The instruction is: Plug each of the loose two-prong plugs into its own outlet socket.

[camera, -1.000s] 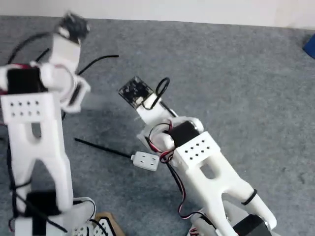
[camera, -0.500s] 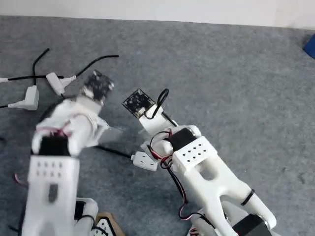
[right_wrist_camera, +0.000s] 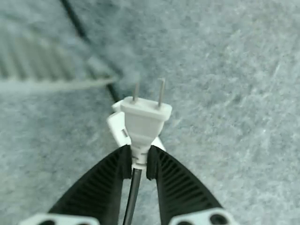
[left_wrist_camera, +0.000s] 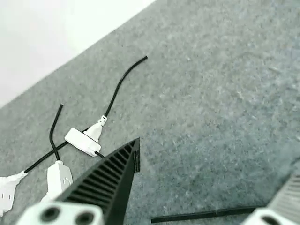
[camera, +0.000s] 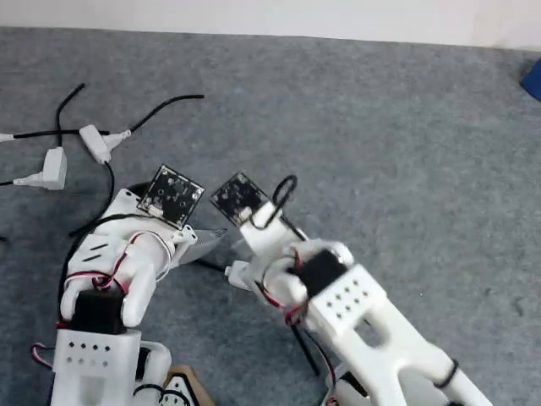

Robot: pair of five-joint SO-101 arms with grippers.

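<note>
A: Plug [right_wrist_camera: 143,117], where is it?
B: Mid-table, right gripper [right_wrist_camera: 139,161] clenched on its neck, close by the outlet socket [right_wrist_camera: 116,125].
A: Left gripper [left_wrist_camera: 212,172]?
B: Released, alongside. I'd have it pin the socket, then square the prongs.

floor: grey carpet [camera: 439,135] | back: white wall [camera: 254,15] | right edge: blue object [camera: 533,80]

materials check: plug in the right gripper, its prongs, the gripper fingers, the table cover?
plug: white moulded plastic, smooth with a slight sheen.
prongs: bare metal by the look, thin grey blades.
right gripper fingers: matte black plastic with ribbed inner faces, possibly 3D-printed.
table cover: grey felt or low-pile carpet, going by the fuzzy mottled texture; I can't tell which.
</note>
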